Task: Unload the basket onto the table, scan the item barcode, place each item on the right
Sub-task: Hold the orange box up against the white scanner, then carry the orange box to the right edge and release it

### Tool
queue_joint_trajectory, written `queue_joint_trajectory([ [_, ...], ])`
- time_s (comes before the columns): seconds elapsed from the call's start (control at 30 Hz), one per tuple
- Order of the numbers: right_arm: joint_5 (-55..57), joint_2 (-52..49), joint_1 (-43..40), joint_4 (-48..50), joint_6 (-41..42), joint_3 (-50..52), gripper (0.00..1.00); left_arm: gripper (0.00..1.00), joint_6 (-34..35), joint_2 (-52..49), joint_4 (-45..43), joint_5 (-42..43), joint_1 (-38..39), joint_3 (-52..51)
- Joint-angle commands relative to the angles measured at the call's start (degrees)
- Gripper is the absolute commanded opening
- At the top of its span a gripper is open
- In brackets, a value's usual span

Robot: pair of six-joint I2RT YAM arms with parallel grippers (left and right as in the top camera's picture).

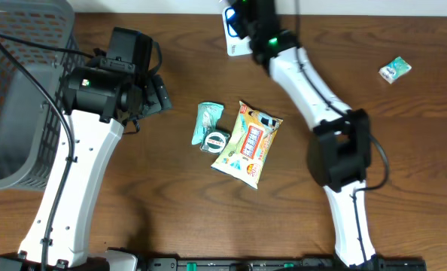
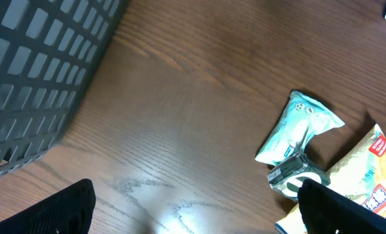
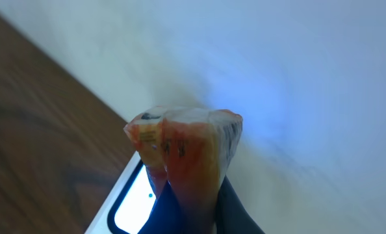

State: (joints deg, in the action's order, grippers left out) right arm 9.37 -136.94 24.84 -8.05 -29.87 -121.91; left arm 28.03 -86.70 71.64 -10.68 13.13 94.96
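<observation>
The right end effector (image 3: 192, 198) is clenched on a small orange packet (image 3: 186, 146). It grips the lower edge, so the upper part stands free. I judge this hold is meant to leave the printed side open to the scanner (image 3: 133, 203), the white device with a blue lit window just below and beside the packet, at the far edge of the bench (image 1: 171, 196). I cannot tell whether the barcode faces the window. The right arm (image 1: 306, 75) is stretched long and diagonal from its base toward that edge.

The left end effector (image 1: 160, 95) is released and holds nothing. It hangs beside the basket (image 1: 13, 90), well apart from the scanner, probably to leave room. A teal pouch (image 1: 207, 120), a small dark packet (image 1: 217, 140) and a yellow snack bag (image 1: 247, 143) lie together mid-bench, apparently waiting.
</observation>
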Motion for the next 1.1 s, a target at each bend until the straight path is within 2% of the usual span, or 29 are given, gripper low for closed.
queue_joint_trajectory([
  [0.0,7.3,-4.0,0.1,1.5,-9.4,-0.1,0.01,0.98,-0.6,-0.2,0.2,-0.7,-0.2,0.5],
  [0.2,8.9,-4.3,-0.1,1.5,-10.1,-0.1,0.01,0.98,-0.6,-0.2,0.2,-0.7,-0.2,0.5],
  [0.4,20.9,-4.3,-0.8,1.3,-10.1,-0.2,0.01,0.98,-0.6,-0.2,0.2,-0.7,-0.2,0.5],
  [0.53,22.0,-3.4,-2.4,-2.0,-9.4,-0.2,0.01,0.98,-0.6,-0.2,0.2,-0.7,-0.2,0.5],
  [0.77,21.6,-0.4,-9.2,-12.4,2.9,-0.2,0.01,0.98,-0.6,-0.2,0.2,-0.7,-0.2,0.5],
  [0.93,15.4,-0.2,-16.5,-23.8,10.9,-0.1,0.01,0.98,-0.6,-0.2,0.2,-0.7,-0.2,0.5],
  [1.07,9.9,-0.3,-24.2,-28.0,17.4,-0.1,0.01,0.98,-0.6,-0.2,0.2,-0.7,-0.2,0.5],
])
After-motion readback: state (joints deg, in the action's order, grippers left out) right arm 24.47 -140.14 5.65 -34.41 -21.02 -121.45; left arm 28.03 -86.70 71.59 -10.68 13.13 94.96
